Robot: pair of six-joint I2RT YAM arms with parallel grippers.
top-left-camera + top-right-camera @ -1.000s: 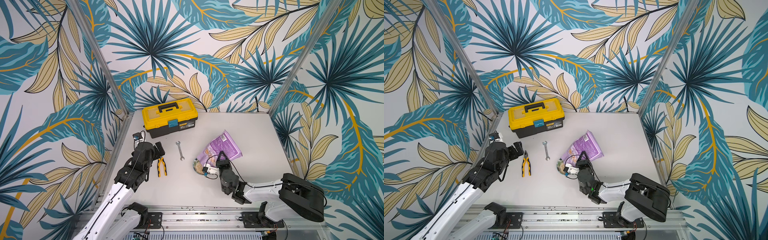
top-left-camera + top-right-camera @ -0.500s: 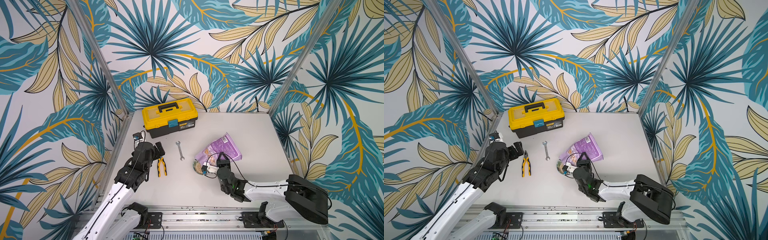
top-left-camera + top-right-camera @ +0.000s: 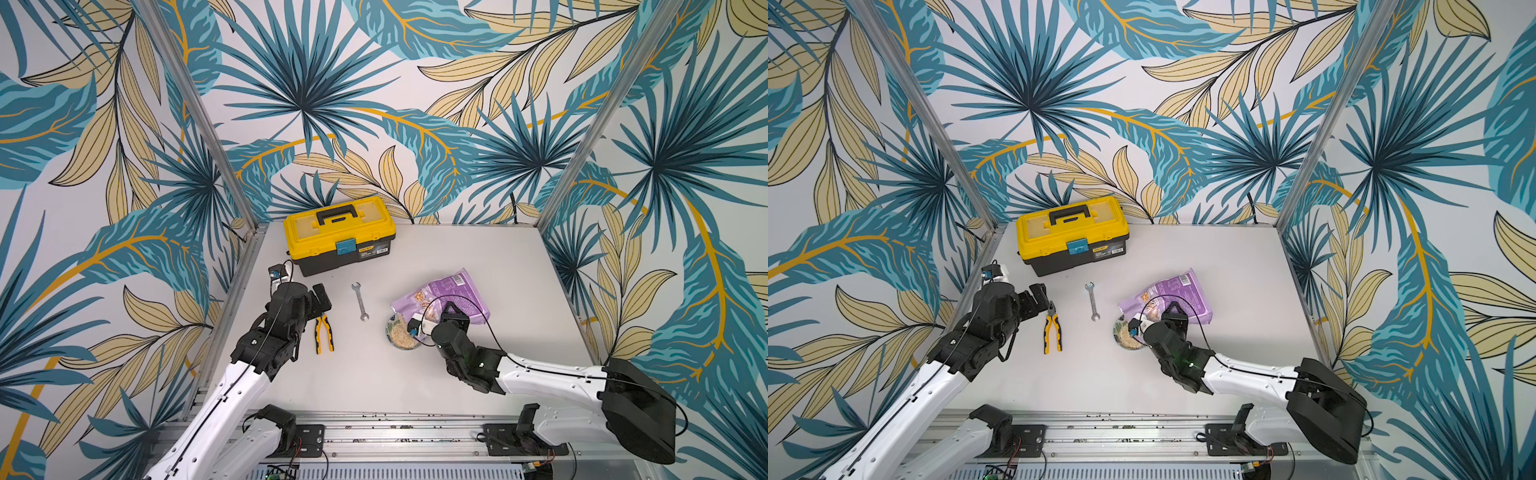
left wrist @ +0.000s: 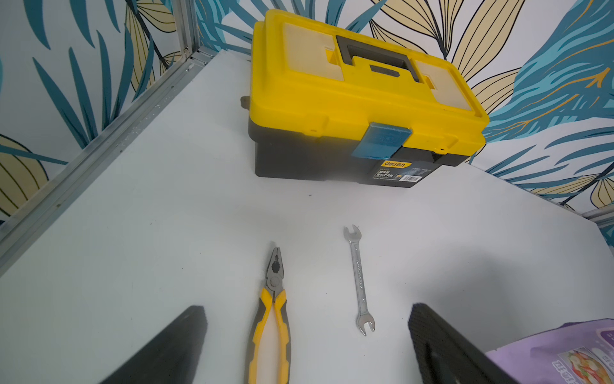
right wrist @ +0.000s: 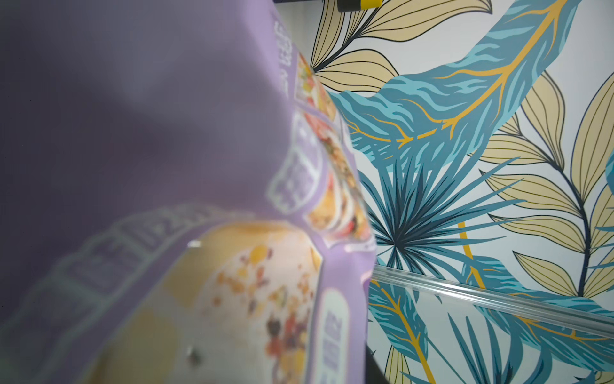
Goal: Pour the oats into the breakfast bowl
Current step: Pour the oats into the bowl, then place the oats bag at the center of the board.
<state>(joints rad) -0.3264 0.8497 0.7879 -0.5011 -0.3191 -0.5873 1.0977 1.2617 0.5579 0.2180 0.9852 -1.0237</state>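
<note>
In both top views the right gripper point(image 3: 451, 311) is clamped on the lilac pouch point(image 3: 451, 289). The pouch is tilted with its mouth down over the breakfast bowl point(image 3: 388, 332), and pale oats point(image 3: 402, 336) already lie inside the bowl, which sits on the table point(image 3: 415, 382) close to the gripper's wrist. The likeliest trouble is overfilling: the bowl is small and looks well filled, so a steeper tilt could send flakes over the rim. The wrist also hangs close to the rim, and a careless swing could knock the bowl. The left gripper point(image 3: 316, 299) hovers well apart, above the pliers point(image 3: 323, 332), near the wrench point(image 3: 360, 301) and the yellow toolbox point(image 3: 338, 232). In the left wrist view its jaws stand wide with nothing between them, so it gives the bowl no support. In the right wrist view the blurred pouch fills most of the frame and neither bowl nor oats show, so the pour cannot be judged there. The soft foil could buckle or slip in the grip and dump the flakes in a rush.
</note>
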